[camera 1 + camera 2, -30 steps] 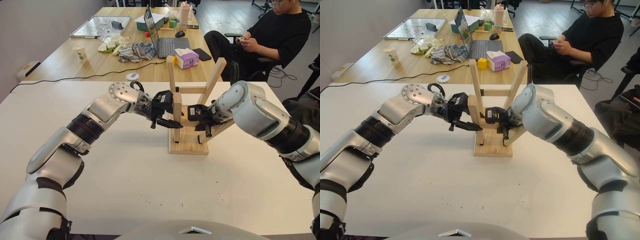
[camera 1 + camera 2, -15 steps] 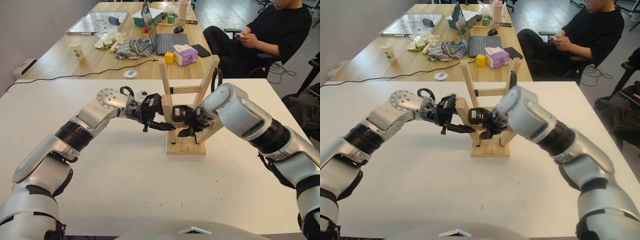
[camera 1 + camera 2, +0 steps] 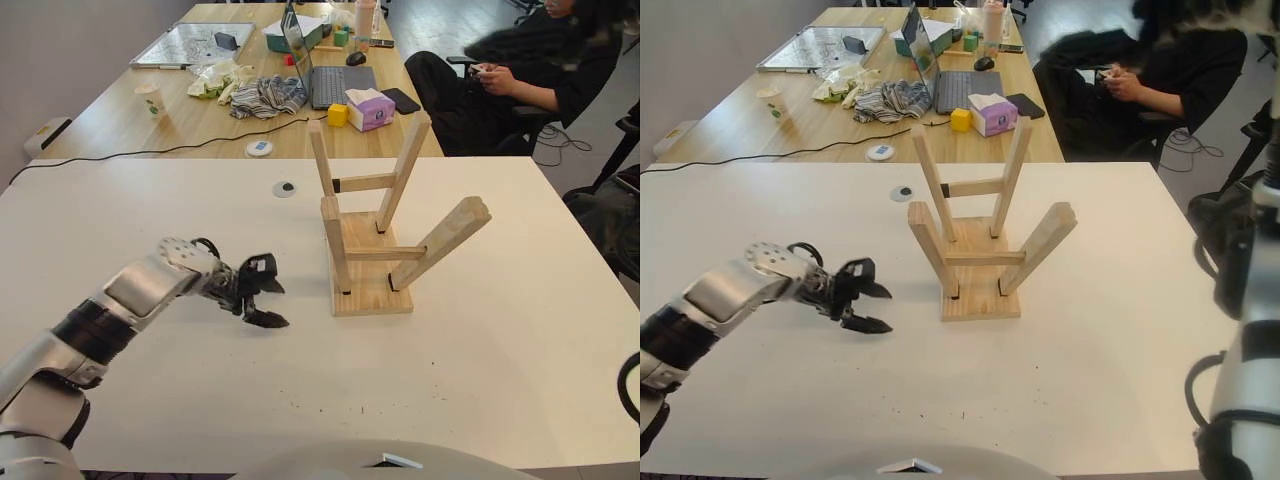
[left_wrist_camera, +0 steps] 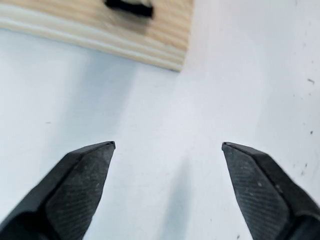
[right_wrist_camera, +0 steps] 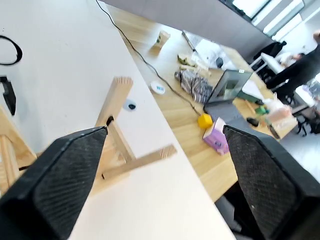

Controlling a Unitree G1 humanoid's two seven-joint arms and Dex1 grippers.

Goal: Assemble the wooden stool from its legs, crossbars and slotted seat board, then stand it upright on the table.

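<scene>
Stool [image 3: 375, 240]: pale bare wood, assembled, inverted. Seat board [image 3: 372, 300] lies flat on white table [image 3: 500, 400], about mid-table. Four legs [image 3: 337, 243] set in board, pointing up and splayed outward; near right leg [image 3: 440, 240] leans furthest. Far crossbar [image 3: 365, 183] joins rear pair, high up. Near crossbar [image 3: 385, 253] joins front pair, lower. Dark slots [image 3: 348, 292] show at front leg bases. Stool not standing upright.

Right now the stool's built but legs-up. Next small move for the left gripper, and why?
Probably move the left gripper away from the stool, back to the left, still open: the stool sits on its seat board, legs up, and the gripper hangs open, clear of it.
</scene>
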